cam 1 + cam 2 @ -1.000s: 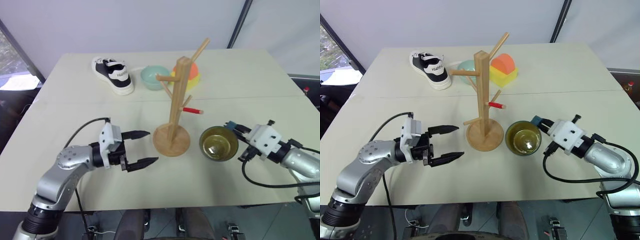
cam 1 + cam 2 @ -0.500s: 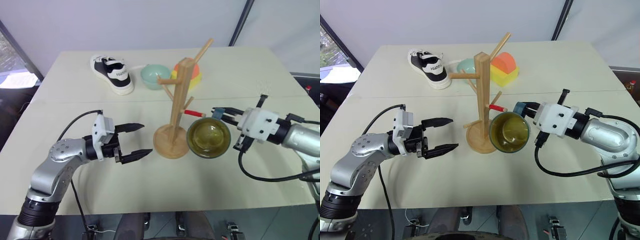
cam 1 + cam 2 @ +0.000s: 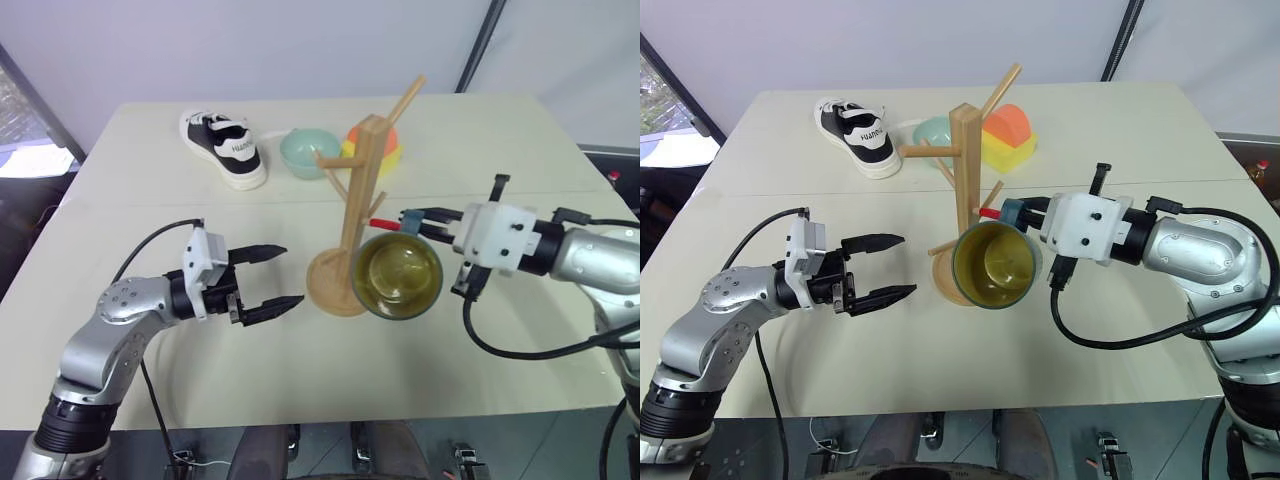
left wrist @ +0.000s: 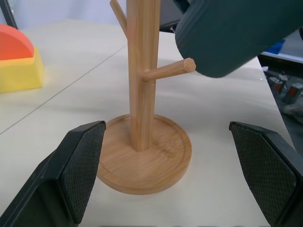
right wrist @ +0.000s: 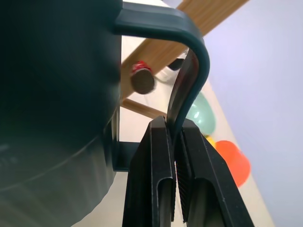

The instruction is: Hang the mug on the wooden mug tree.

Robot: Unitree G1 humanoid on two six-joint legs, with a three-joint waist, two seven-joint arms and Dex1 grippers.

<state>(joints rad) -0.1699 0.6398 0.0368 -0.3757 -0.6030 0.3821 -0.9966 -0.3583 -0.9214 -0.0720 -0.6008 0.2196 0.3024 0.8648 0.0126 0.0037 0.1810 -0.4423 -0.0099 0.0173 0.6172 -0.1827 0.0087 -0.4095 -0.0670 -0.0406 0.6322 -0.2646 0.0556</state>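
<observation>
Slate-blue mug [image 3: 995, 265]: held off the counter [image 3: 480, 150], tipped on its side, yellow inside facing the head camera, carried just in front of the mug tree's lower post and base. Handle pointing toward the right arm.

Right claw [image 5: 174, 142]: pressed together on the mug's thin blue handle, both black fingers [image 5: 154, 179] flanking it, as seen from the right wrist. Red peg tip [image 5: 142, 81] visible through the handle loop in that view, not yet threaded.

Wooden mug tree [image 3: 358, 190]: upright near the counter's middle on its round base [image 4: 142, 161], angled pegs rising on several sides. Red-tipped peg [image 3: 380, 223] pointing toward the right arm, just beside the mug's handle. One bare lower peg [image 4: 168, 70] close to the mug's outer wall in the left wrist view; contact not discernible.

Left claw [image 3: 262, 282]: spread wide, empty, level, aimed at the tree base from the left, apart from it.

Far counter: black-and-white sneaker [image 3: 226, 148]; teal bowl [image 3: 308, 153]; orange-and-yellow block [image 3: 1007, 138] behind the tree.
</observation>
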